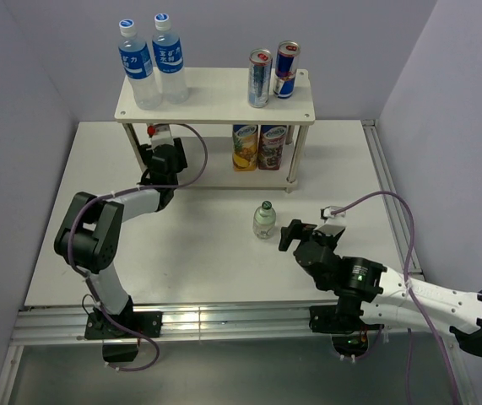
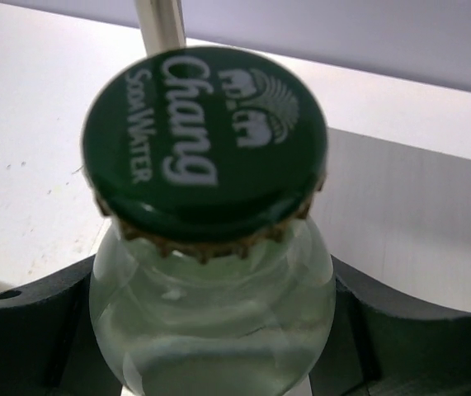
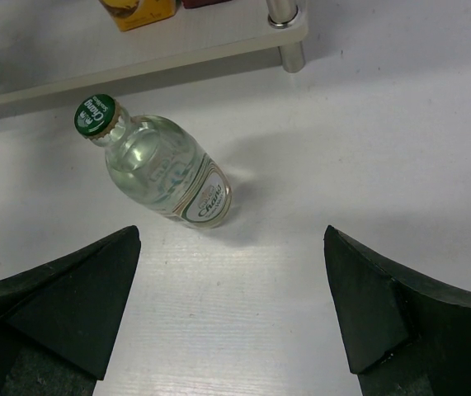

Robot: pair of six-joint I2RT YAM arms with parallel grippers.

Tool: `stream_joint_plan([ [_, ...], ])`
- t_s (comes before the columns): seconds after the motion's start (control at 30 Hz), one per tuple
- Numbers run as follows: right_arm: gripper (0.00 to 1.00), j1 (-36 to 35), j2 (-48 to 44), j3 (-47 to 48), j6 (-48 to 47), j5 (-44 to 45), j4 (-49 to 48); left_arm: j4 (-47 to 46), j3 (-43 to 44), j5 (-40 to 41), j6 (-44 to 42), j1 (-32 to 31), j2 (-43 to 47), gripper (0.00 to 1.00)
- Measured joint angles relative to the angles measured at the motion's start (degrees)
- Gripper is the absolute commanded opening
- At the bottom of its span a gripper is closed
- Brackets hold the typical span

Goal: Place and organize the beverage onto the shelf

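Chang soda-water bottle — the loose one — stands upright on the white table, just in front of the shelf and near its right front leg. The right gripper hangs near it on the robot's side, jaws spread wide and holding nothing, with the bottle ahead and a little left of the gap between them.

A second Chang bottle sits between the dark fingers of the left gripper, which is reached in at the left end of the lower tier. The pads press its shoulders on both sides, so I judge it gripped, not let go; whether its base is on the board cannot be seen.

The step in hand looks like the left-side placement, with the loose bottle next — the right arm must shift left, lower around the body and close.

Two water bottles and two energy-drink cans fill the top board; two juice cartons stand lower right.
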State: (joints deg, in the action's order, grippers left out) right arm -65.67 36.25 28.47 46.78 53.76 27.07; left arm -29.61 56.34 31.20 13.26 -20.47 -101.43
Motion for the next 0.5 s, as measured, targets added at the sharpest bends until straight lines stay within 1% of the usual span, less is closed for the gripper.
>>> stream_joint_plan([
  [0.17, 0.99, 0.0, 0.4, 0.0, 0.0, -0.1, 0.0, -3.7, 0.0, -0.6, 0.0, 0.3, -1.6, 0.00],
  [0.23, 0.99, 0.0, 0.7, 0.0, 0.0, -0.1, 0.0, -4.3, 0.6, -0.5, -0.1, 0.5, -2.3, 0.07],
  [0.27, 0.99, 0.0, 0.7, 0.0, 0.0, -0.2, 0.0, -4.4, 0.9, -0.4, -0.1, 0.6, -2.6, 0.15],
  [0.33, 0.99, 0.0, 0.7, 0.0, 0.0, -0.2, 0.0, -4.8, 1.9, -0.3, -0.4, 0.8, -3.6, 0.23],
  [0.37, 0.99, 0.0, 0.7, 0.0, 0.0, -0.2, 0.0, -5.1, 2.1, -0.3, -0.5, 0.9, -4.0, 0.35],
  [0.43, 0.99, 0.0, 0.7, 0.0, 0.0, -0.2, 0.0, -5.7, 2.5, -0.1, -0.6, 1.0, -4.5, 0.48],
  [0.47, 0.99, 0.0, 0.7, 0.0, 0.0, -0.2, 0.0, -5.8, 2.6, 0.0, -0.6, 1.0, -4.7, 0.57],
  [0.5, 0.99, 0.0, 0.7, 0.0, 0.0, -0.2, 0.0, -6.0, 2.7, 0.0, -0.7, 1.0, -4.9, 0.62],
])
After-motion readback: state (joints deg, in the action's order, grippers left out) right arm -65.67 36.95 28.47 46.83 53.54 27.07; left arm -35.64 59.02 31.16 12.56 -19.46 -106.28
